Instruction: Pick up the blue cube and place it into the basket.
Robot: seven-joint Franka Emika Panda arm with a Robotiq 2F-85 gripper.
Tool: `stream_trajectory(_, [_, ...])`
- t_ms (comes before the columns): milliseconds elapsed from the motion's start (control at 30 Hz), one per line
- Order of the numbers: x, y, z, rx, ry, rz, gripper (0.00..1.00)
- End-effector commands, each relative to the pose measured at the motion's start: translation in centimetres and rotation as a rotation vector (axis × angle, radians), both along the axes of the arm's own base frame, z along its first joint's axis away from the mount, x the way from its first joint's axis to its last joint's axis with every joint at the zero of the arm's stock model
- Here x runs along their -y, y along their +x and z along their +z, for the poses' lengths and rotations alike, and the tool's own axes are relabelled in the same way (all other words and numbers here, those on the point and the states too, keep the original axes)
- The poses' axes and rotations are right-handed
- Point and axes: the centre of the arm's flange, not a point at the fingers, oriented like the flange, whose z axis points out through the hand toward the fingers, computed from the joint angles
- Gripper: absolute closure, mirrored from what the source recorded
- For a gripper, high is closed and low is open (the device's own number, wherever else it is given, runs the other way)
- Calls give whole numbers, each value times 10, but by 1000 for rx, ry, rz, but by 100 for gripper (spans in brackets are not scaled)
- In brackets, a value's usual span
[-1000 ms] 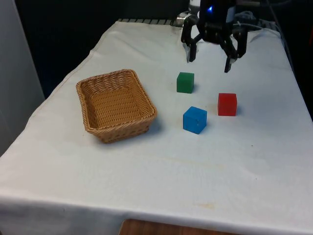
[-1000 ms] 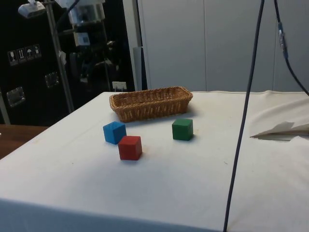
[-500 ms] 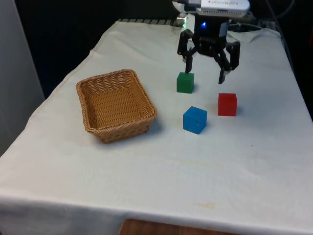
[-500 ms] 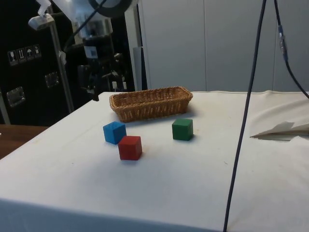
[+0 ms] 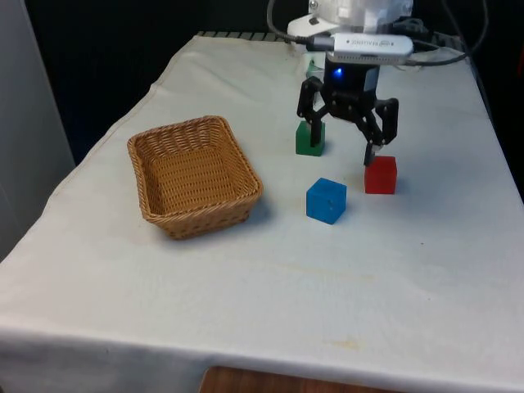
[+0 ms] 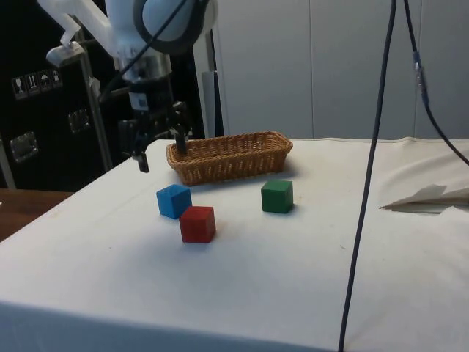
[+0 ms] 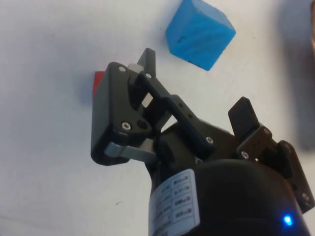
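Front view: wicker basket holds nothing, blue cube beside it.

No word or number reads clearly.

- White label on the gripper body, wrist view: several lines of small dark print, too small to make out.
- Dark cabinet at the far left of the side view: a row of small white pictogram stickers. One looks like an umbrella; the rest can't be told.
- Same cabinet, lower: two pale plates, one nearer the left edge and one a bit right and higher. Whether they carry any print can't be told.
- Cubes, basket and cloth: no markings visible.
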Motion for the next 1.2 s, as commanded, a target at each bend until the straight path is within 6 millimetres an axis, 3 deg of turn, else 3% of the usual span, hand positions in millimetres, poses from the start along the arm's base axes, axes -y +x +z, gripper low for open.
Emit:
stream_trajectory(0, [0, 0, -3, 5, 1, -3, 0])
stream_trajectory(567, [8, -5, -25, -6, 1, -6, 0])
stream_trajectory(1167, [9, -3, -61, 18, 6, -11, 0])
